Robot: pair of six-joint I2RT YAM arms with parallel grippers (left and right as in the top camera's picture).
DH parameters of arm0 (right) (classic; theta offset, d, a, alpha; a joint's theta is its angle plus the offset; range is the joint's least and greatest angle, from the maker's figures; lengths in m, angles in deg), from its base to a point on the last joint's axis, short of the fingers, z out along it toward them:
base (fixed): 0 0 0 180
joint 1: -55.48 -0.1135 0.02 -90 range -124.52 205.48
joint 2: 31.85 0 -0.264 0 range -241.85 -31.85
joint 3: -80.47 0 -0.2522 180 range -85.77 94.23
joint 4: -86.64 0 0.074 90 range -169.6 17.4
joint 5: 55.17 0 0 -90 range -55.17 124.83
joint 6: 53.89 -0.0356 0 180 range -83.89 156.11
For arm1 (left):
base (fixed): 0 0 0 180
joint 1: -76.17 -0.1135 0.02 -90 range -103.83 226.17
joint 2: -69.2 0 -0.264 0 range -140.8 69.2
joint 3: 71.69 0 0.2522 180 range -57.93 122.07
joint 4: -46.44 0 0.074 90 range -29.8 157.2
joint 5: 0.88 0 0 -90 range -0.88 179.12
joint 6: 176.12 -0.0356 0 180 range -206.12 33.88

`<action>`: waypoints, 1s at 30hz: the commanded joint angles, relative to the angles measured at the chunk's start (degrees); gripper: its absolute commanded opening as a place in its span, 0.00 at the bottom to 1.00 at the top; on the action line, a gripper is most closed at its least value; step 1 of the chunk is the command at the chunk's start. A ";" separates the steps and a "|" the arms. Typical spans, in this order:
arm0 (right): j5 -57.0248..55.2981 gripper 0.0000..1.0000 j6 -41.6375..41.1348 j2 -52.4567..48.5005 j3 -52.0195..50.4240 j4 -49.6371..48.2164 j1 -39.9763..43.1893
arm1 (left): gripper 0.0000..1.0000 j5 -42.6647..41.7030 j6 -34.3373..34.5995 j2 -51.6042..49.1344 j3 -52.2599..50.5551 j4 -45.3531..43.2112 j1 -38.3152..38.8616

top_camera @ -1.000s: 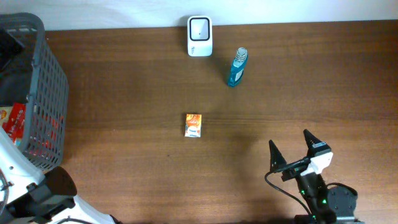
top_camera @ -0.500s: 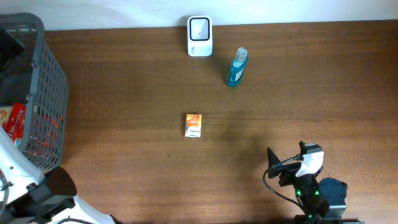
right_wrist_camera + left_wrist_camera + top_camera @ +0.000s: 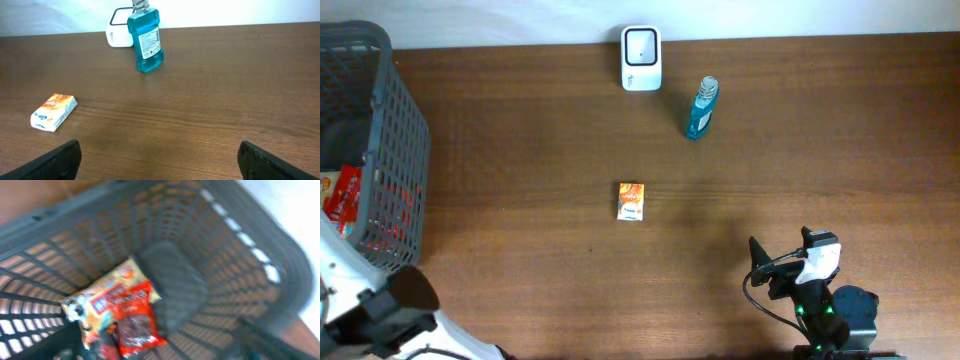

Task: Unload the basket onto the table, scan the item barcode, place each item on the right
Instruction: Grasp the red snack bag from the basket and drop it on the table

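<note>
A white barcode scanner stands at the table's back edge, also seen as the scanner in the right wrist view. A small orange box lies mid-table, and a blue mouthwash bottle stands right of the scanner. My left gripper hangs above the grey basket. Its dim fingertips stand wide apart, open, high above a red snack packet and a yellow packet. The view is blurred. My right gripper is open and empty near the front right edge.
The basket's walls are below the left gripper. More red packets show through the basket's side. From the right wrist, the orange box lies far left and the bottle stands ahead.
The right arm moved down, then held still. The dark left gripper over the basket's back corner has left the overhead view.
</note>
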 commanded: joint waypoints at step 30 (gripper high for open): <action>-0.72 0.98 0.22 0.48 -0.35 0.17 -0.26 | 0.00 -15.89 6.80 -13.53 34.91 17.29 -0.90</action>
